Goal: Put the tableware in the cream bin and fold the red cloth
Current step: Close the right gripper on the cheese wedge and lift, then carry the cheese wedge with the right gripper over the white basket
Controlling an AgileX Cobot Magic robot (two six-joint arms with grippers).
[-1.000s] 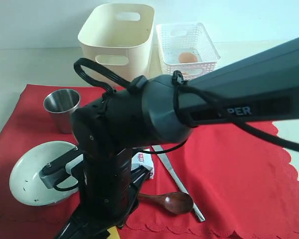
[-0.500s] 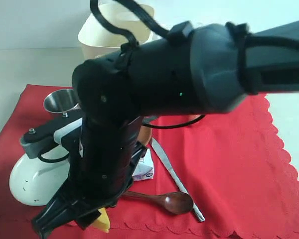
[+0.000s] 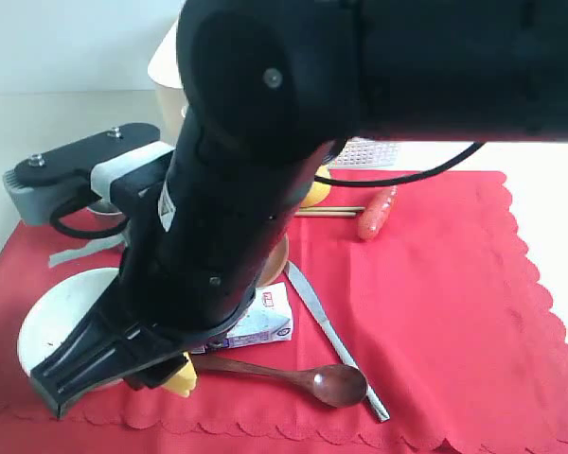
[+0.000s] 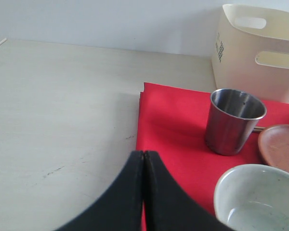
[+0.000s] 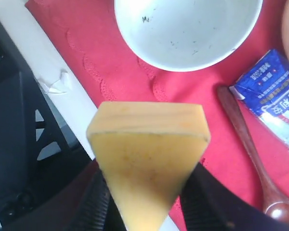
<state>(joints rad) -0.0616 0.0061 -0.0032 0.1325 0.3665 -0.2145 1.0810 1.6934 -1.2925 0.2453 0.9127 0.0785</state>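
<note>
Change: Right arm has risen. It carries the yellow triangular cheese wedge (image 5: pixel 149 144) up off the cloth's near edge. The arm now hides the cup in that view and uncovers the sausage and chopsticks.
Right fingers (image 5: pixel 102 204): clamped on the cheese wedge, one on each sloping face, narrow end down between them.
Left fingers (image 4: pixel 136 175): pressed together with nothing between them, above the pale wooden counter (image 4: pixel 62 96) at the cloth's corner.
Key relation: the pale green-white round bowl (image 5: pixel 188 29) lies just ahead of the right fingers. The dark wooden spoon (image 3: pixel 303 374) lies beside them, long axis along the cloth's near edge. The steel cup (image 4: pixel 233 120) stands upright ahead and to the right of the left fingers, with the tall cream plastic bin (image 4: pixel 260 48) beyond it in the same line. In my judgement the left arm is the nearer for the cup.
Tableware position: all of it seen resting on the large bright red scalloped cloth (image 3: pixel 435 303), which lies unfolded. The bin's interior is not visible.
Tableware count: one cup, one bowl, one round brown plate (image 4: pixel 279 149), one spoon, one metal knife (image 3: pixel 336 345). The thin wooden chopsticks (image 3: pixel 331 211) appear as a pair, too fine to confirm.
Other count: one wedge, one red sausage (image 3: pixel 377 213), one blue-white milk carton (image 3: pixel 265 322), one white lattice basket (image 3: pixel 364 151).
</note>
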